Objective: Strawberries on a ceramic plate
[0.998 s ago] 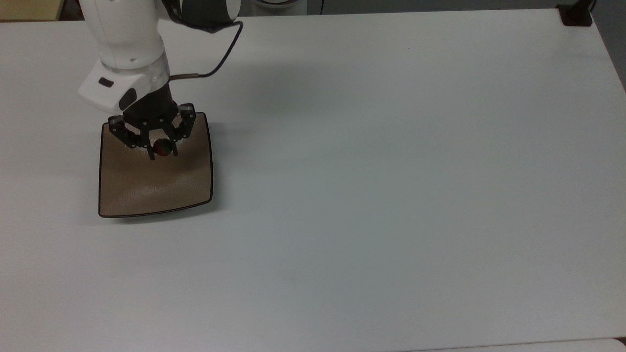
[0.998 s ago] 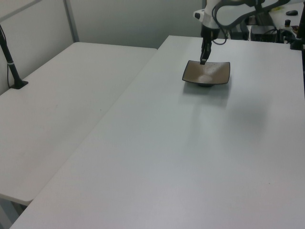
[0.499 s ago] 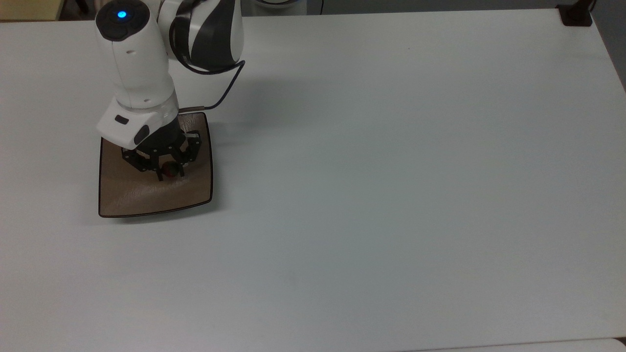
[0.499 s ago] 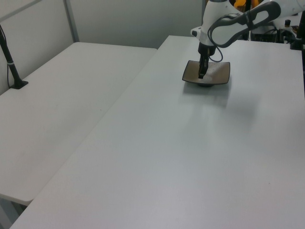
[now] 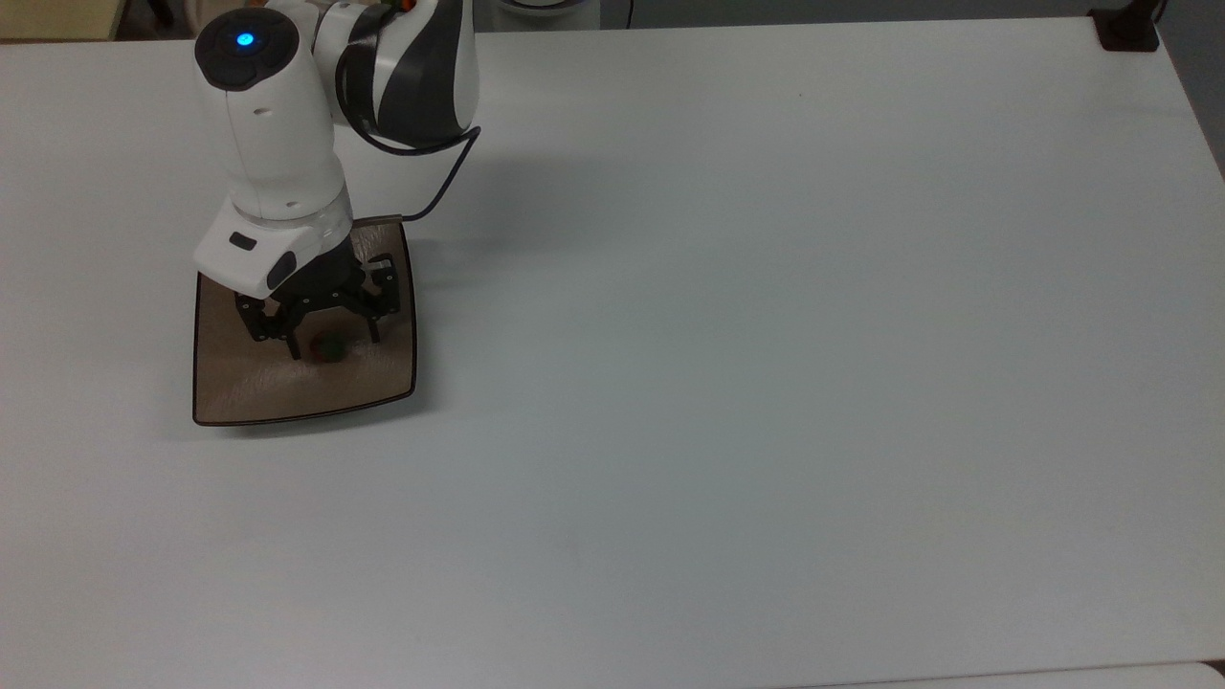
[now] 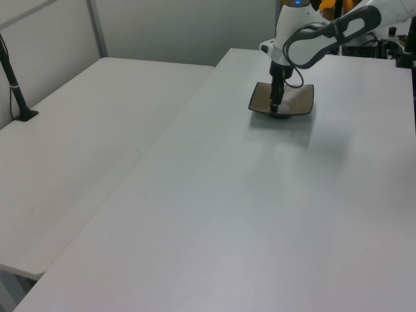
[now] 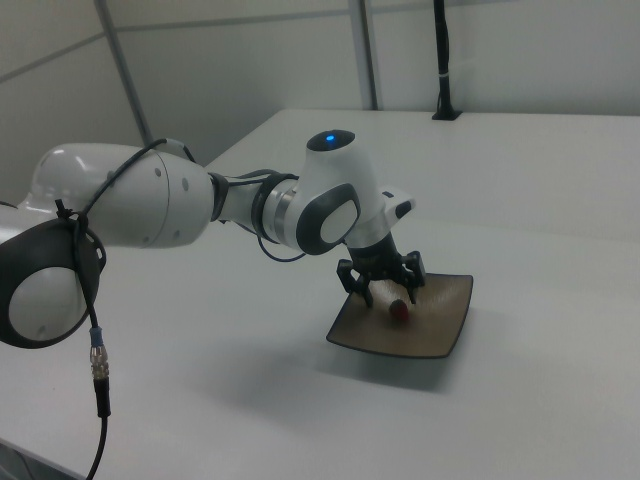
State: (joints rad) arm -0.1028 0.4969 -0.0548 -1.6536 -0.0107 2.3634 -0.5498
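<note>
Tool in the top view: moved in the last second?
Yes. The tool went from the far edge of the square tan-brown ceramic plate toward its centre, downward in the top view, and opened.

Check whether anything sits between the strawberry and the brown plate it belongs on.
Nothing visible does. The strawberry lies on the ceramic plate, between the spread fingers of the gripper, which is down over it in the top view.

You saw the white robot arm [image 6: 305, 39] reaching down over the square tan-brown ceramic plate [image 6: 296, 101]. That plate sat on the white table [image 6: 260, 214].
</note>
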